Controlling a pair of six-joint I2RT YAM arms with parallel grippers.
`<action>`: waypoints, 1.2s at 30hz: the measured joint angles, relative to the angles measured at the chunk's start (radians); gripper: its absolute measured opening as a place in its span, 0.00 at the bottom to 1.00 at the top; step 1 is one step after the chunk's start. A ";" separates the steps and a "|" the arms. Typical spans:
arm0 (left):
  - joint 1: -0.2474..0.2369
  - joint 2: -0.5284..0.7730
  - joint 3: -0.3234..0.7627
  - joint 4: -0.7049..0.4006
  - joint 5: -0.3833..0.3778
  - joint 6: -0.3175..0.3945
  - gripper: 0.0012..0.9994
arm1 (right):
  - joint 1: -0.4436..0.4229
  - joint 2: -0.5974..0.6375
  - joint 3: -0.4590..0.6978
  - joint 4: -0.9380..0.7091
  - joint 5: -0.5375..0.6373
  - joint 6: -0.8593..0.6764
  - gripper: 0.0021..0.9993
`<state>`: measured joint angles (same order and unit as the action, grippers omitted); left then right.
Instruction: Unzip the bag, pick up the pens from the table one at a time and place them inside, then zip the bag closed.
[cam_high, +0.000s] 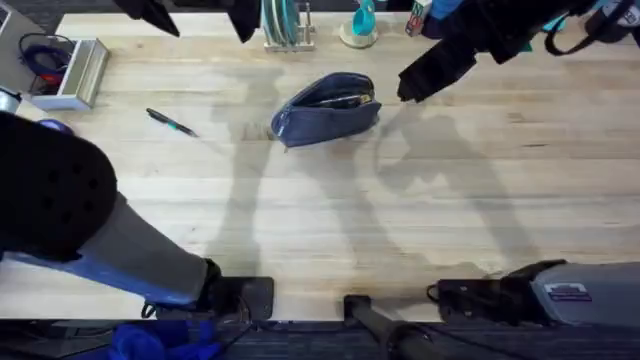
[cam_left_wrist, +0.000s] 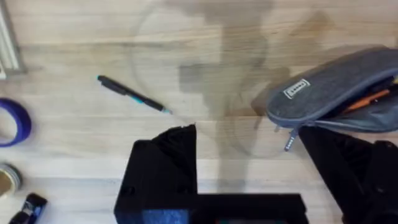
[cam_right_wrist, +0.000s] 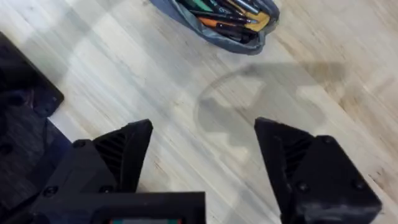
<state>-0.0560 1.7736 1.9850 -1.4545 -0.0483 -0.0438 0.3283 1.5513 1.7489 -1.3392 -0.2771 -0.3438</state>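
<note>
The blue-grey bag (cam_high: 328, 108) lies on the table (cam_high: 330, 220) at the back middle, its zipper open. Several pens (cam_right_wrist: 221, 14), orange, green and dark, show inside the bag (cam_right_wrist: 186, 22). One dark pen (cam_high: 170, 122) with a teal tip lies loose on the wood to the bag's left. My left gripper (cam_left_wrist: 249, 171) hangs high and open over bare table between that pen (cam_left_wrist: 134, 94) and the bag (cam_left_wrist: 336, 87). My right gripper (cam_high: 418, 82) is just right of the bag. It stands open (cam_right_wrist: 205, 162) with nothing between its fingers.
A metal tray (cam_high: 72, 72) holding cables sits at the back left. A rack (cam_high: 285, 25) and a teal object (cam_high: 362, 22) stand at the back edge. A blue tape roll (cam_left_wrist: 12, 121), a second roll (cam_left_wrist: 7, 177) and a small black item (cam_left_wrist: 28, 208) lie left of the pen.
</note>
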 joint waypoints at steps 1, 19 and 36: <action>0.007 0.000 0.000 -0.001 -0.002 -0.010 1.00 | 0.000 0.000 0.000 0.000 0.000 0.000 1.00; 0.149 -0.161 -0.270 0.091 -0.028 -0.166 1.00 | 0.000 0.000 0.000 0.000 0.000 0.000 1.00; 0.349 -0.166 -0.526 0.252 -0.027 -0.417 0.99 | 0.000 0.000 0.000 0.000 0.000 0.000 1.00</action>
<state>0.2930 1.6073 1.4592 -1.2025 -0.0757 -0.4612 0.3283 1.5513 1.7489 -1.3395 -0.2771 -0.3439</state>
